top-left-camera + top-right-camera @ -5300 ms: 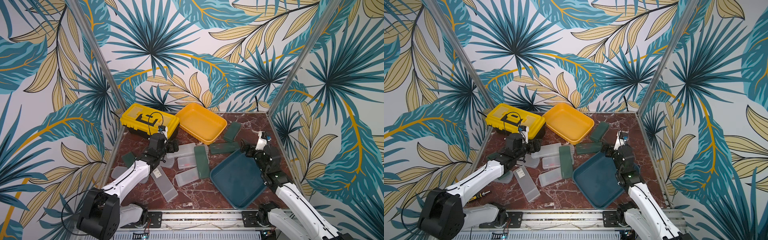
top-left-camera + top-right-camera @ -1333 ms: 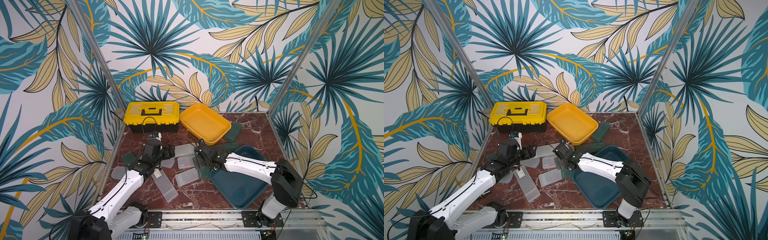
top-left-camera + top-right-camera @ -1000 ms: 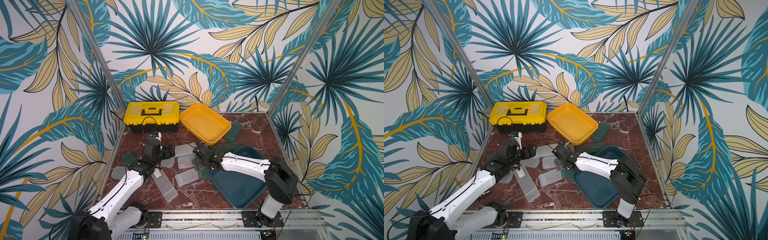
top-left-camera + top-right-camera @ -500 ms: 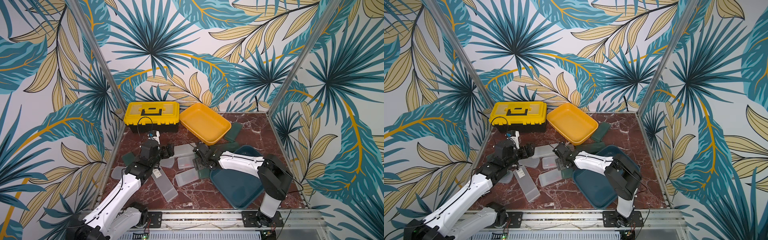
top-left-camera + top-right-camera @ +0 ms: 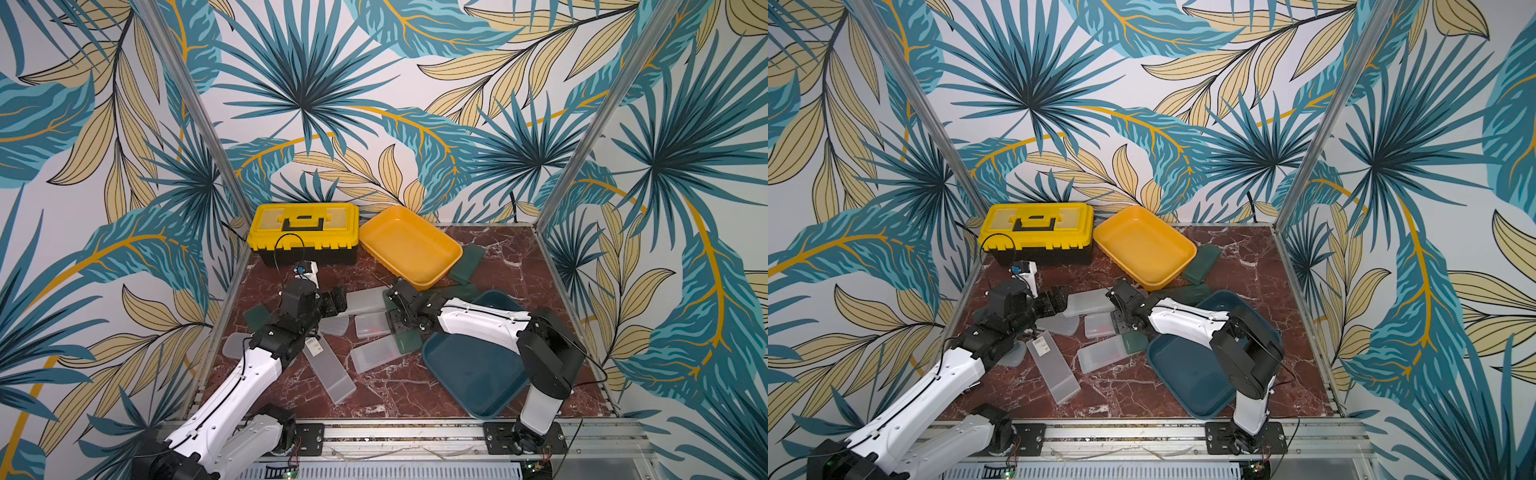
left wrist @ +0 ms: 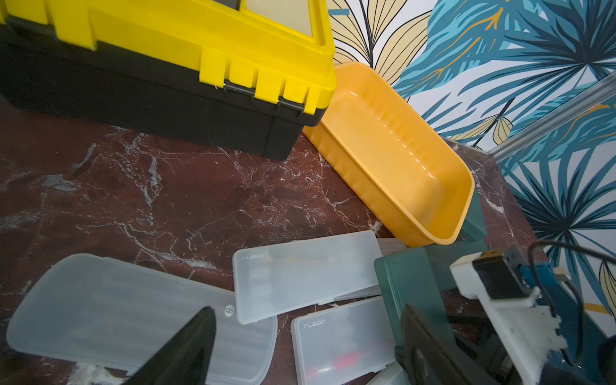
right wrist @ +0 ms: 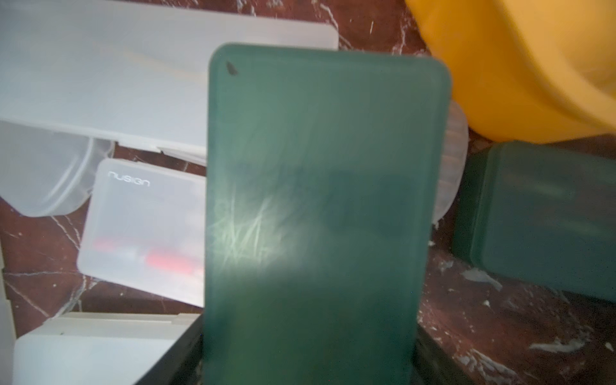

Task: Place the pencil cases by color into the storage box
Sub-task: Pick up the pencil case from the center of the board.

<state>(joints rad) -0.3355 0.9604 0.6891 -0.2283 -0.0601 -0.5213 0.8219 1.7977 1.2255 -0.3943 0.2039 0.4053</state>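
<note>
Dark green and frosted white pencil cases lie scattered mid-table. My right gripper (image 5: 397, 322) is shut across the width of a dark green pencil case (image 7: 320, 200), whose free end (image 5: 409, 343) rests by the dark teal storage box (image 5: 473, 374). My left gripper (image 5: 336, 301) hangs open over frosted cases (image 6: 306, 266) and holds nothing. A barcode-stickered frosted case (image 5: 328, 368) lies nearer the front. The yellow storage box (image 5: 409, 245) stands at the back. Both boxes hold nothing.
A shut yellow and black toolbox (image 5: 305, 230) stands at the back left. Two more green cases (image 5: 467, 257) lie against the yellow box's right side, and one (image 5: 257, 316) by the left wall. Metal posts frame the table's sides.
My right gripper's jaws have come together on the dark green case. The left gripper has stayed open and almost in place while its arm shifted a little.
</note>
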